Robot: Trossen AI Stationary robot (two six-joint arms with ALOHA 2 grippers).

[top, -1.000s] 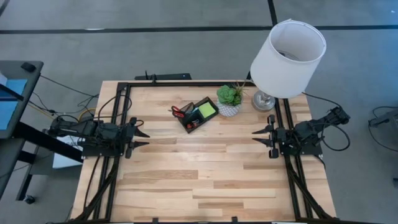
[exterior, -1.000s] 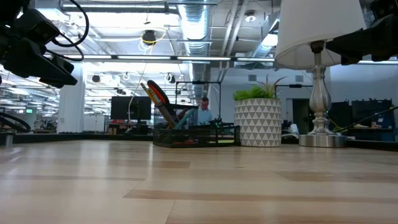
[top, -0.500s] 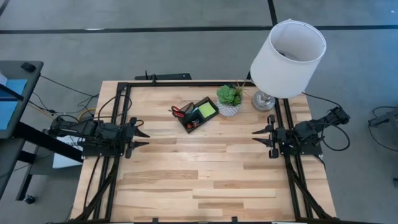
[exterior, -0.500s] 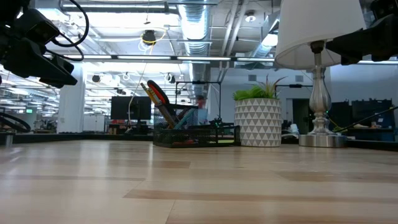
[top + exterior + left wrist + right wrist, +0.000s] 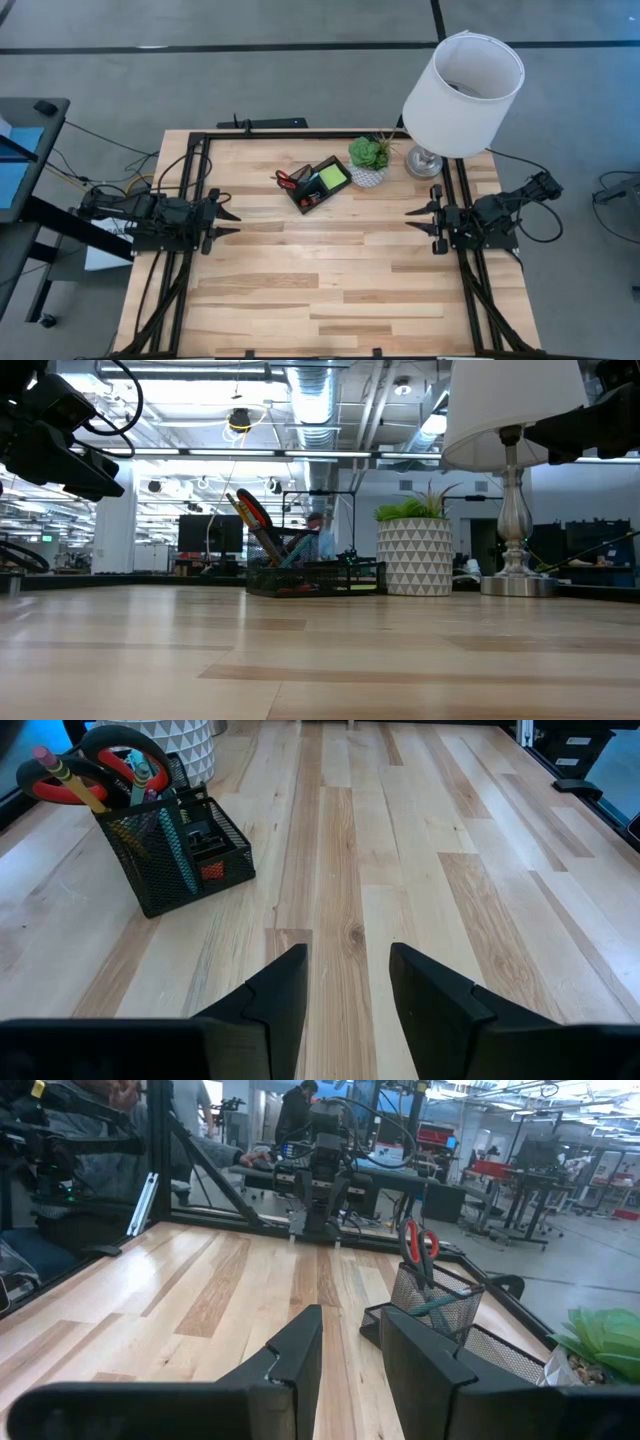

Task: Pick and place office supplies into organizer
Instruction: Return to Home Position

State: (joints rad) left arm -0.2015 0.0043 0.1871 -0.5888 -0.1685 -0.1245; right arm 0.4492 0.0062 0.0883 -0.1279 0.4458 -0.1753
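- The left jaws are open a bit and hold nothing. They hang at the left edge of the bench, pointing to the middle.
- The right jaws are open a little less and hold nothing too. They hang at the right edge, facing the left ones.
- Both are well apart from the organizer.
- The black mesh organizer sits near the back of the bench, turned at a slant.
- The red-handled scissors stand in its tall cup, handles up, next to a pencil.
- The green sticky-note pad lies in the part nearest the plant.
- A small orange thing lies in a low part.
- The lamp stands by the plant.
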